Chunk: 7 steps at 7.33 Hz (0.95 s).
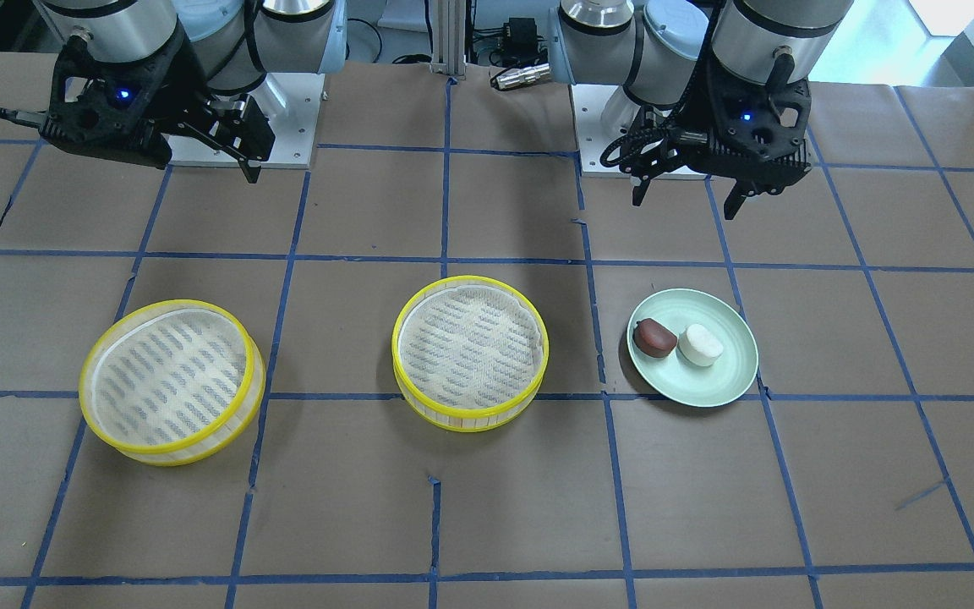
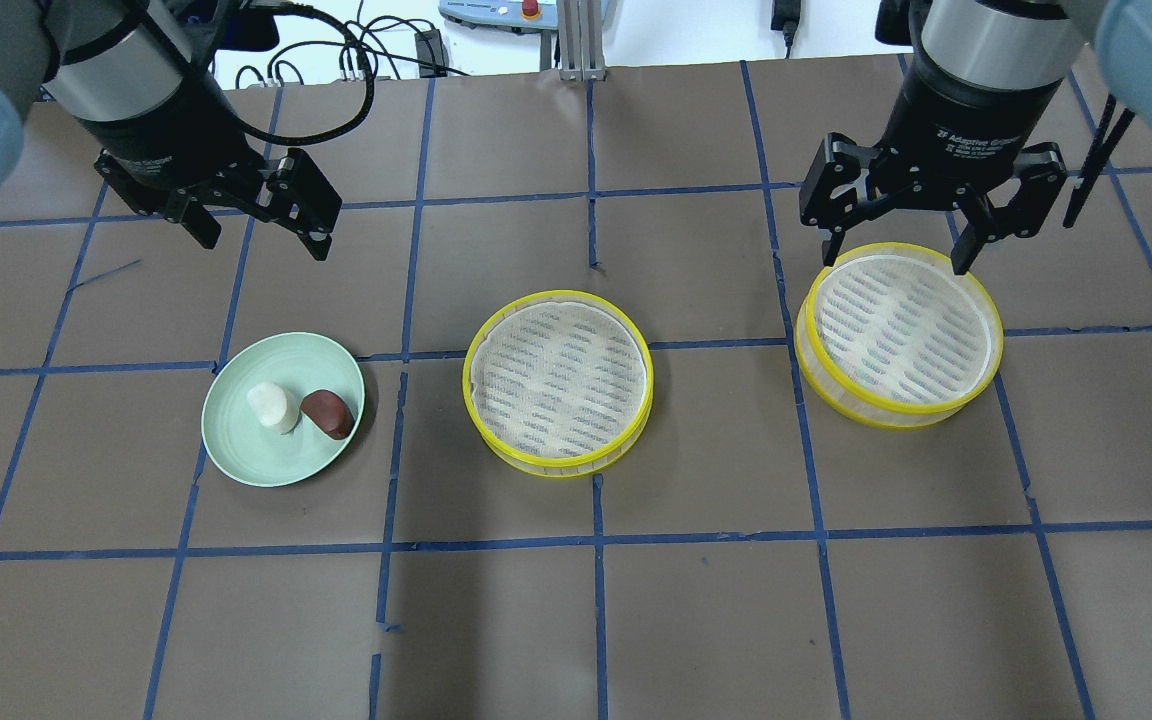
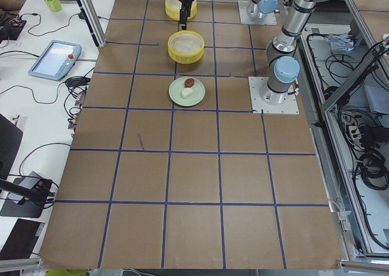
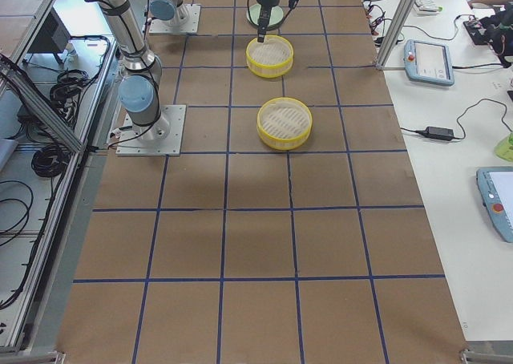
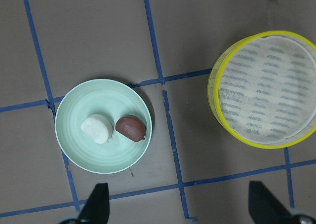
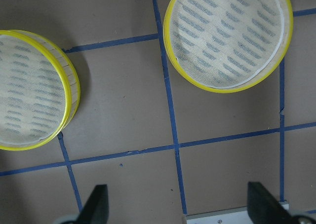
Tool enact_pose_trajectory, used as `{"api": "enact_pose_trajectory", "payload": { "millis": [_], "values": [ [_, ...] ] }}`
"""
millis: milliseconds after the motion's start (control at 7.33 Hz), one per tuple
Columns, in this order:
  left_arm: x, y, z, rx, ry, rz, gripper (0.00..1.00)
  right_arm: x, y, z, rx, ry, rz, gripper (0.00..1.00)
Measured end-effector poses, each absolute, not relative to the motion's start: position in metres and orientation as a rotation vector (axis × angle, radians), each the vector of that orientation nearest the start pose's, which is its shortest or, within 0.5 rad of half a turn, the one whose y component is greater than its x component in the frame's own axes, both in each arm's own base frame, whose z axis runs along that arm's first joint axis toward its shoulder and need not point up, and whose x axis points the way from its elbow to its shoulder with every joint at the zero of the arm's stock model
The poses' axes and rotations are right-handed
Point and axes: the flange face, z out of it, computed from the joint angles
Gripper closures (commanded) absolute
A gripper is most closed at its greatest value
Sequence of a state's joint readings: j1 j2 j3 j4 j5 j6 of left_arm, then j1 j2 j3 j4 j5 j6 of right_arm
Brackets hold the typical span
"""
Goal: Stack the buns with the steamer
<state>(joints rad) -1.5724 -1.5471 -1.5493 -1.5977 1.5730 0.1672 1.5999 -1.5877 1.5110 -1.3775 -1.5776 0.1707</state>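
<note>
one printed label, on the right gripper (image 2: 896, 258)
in the upper right of the overhead view, small white lettering on the gripper's black body, just under the silver wrist, reads "2f adaptive gripper".

On the brown paper-covered worktop (image 2: 696, 600), three things are set in a row, well apart. A pale green round plate (image 2: 276, 462) is placed on the robot's left, a yellow-rimmed round mesh steamer basket (image 2: 558, 380) in the middle, and a second yellow-rimmed steamer basket (image 2: 901, 335) on the robot's right. On the plate a white rounded bun (image 2: 273, 407) and a dark reddish-brown oval bun (image 2: 327, 413) are laid side by side, the latter nearer the middle basket. The left end effector (image 2: 263, 245) is held above the plate's side, the right end effector (image 2: 896, 260) above the second basket's side.
</note>
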Motion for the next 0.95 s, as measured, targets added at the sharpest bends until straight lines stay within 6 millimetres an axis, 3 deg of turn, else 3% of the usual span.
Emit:
{"api": "enact_pose_trajectory", "payload": {
  "millis": [545, 818, 955],
  "values": [
    [-0.134, -0.478, 0.502, 0.279, 3.126, 0.014, 0.0, 0.145, -0.469, 0.505, 0.049, 3.139, 0.185, 0.0],
    [-0.118, -0.481, 0.47, 0.308, 3.124, 0.091, 0.0, 0.126, -0.482, 0.499, 0.053, 3.137, 0.177, 0.0],
    [-0.095, -0.485, 0.443, 0.29, 3.126, 0.119, 0.0, 0.108, -0.497, 0.49, 0.029, 3.135, 0.157, 0.0]
  ]
}}
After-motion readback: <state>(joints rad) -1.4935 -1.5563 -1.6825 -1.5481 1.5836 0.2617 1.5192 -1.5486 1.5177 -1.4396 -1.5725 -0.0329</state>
